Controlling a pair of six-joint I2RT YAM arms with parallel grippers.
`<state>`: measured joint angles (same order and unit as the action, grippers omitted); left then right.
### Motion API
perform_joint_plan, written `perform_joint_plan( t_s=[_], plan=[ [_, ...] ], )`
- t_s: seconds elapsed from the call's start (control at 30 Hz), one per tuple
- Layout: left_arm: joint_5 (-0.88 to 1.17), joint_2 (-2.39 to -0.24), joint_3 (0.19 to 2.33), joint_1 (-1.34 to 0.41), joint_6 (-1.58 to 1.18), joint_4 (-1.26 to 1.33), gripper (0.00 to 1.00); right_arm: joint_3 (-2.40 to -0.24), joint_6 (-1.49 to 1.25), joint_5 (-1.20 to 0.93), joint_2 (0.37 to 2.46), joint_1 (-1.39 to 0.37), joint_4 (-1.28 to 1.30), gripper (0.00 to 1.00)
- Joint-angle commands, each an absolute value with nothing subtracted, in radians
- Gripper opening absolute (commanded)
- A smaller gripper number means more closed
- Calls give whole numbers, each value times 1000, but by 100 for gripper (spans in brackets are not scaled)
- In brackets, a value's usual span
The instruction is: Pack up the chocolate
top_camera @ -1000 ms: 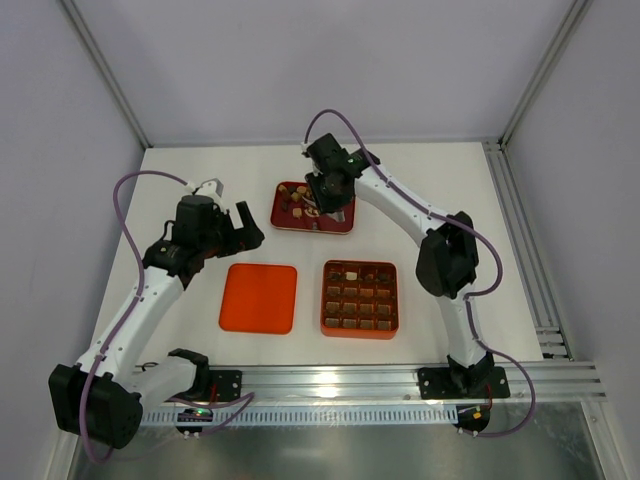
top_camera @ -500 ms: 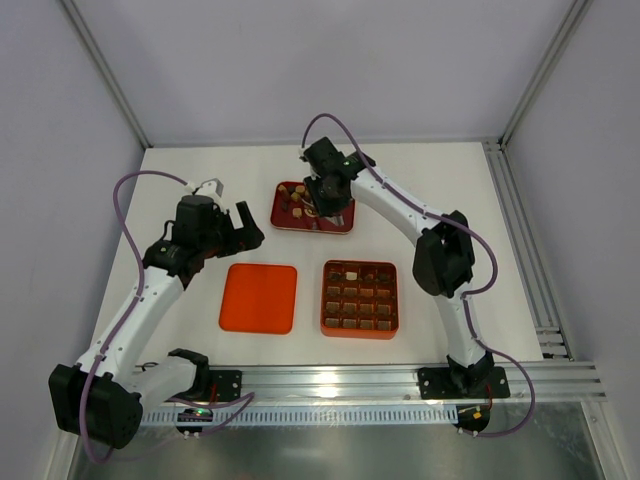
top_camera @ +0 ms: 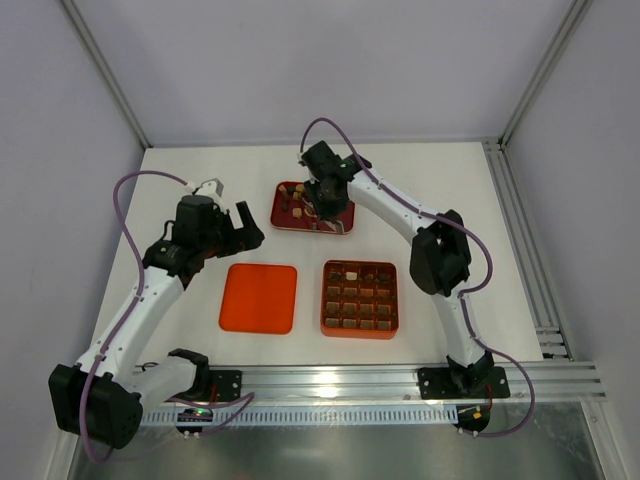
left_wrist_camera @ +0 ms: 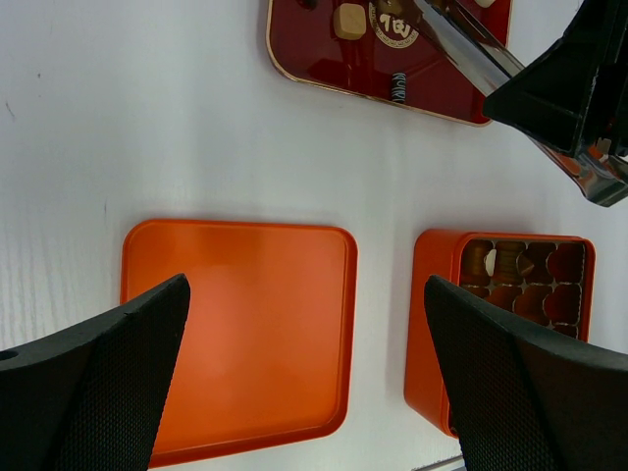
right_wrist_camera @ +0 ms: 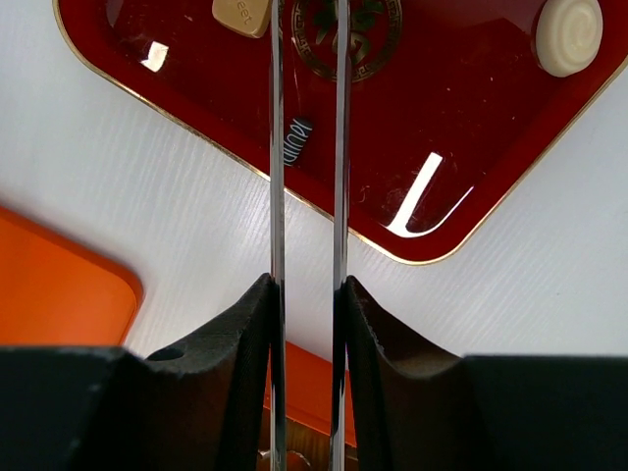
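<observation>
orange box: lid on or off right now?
Off. The lid lies flat on the table left of the orange box, apart from it. The box's cells are exposed, with chocolate in them.

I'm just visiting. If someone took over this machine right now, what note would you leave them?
Left claw: open, empty, beside the tray.
Right claw: shut on tweezers above the tray; their tips are out of view.
A tan piece and a white piece lie in the tray; more chocolate sits in the box.
Done: box partly filled. Left: the tray's pieces, then probably the lid beside the box.
</observation>
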<state>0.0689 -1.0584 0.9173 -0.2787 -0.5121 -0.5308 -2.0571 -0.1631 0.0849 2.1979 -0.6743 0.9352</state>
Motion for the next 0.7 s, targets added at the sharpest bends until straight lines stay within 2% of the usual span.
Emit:
perform_joint_plan(
  t_s=[0.0,0.33,0.67],
  plan=[
    [77,-1046,916,-276,-500,-508,100,-2098,-161,103,2189,-680,936,33],
    [75,-1046,917,-276,-500,-508,100,-2098,-161,124,2111,-672,951,31],
    [75,-1049,916,-276,-502,-508,100,-2011,-167,126,2023,-663,928,31]
  ],
)
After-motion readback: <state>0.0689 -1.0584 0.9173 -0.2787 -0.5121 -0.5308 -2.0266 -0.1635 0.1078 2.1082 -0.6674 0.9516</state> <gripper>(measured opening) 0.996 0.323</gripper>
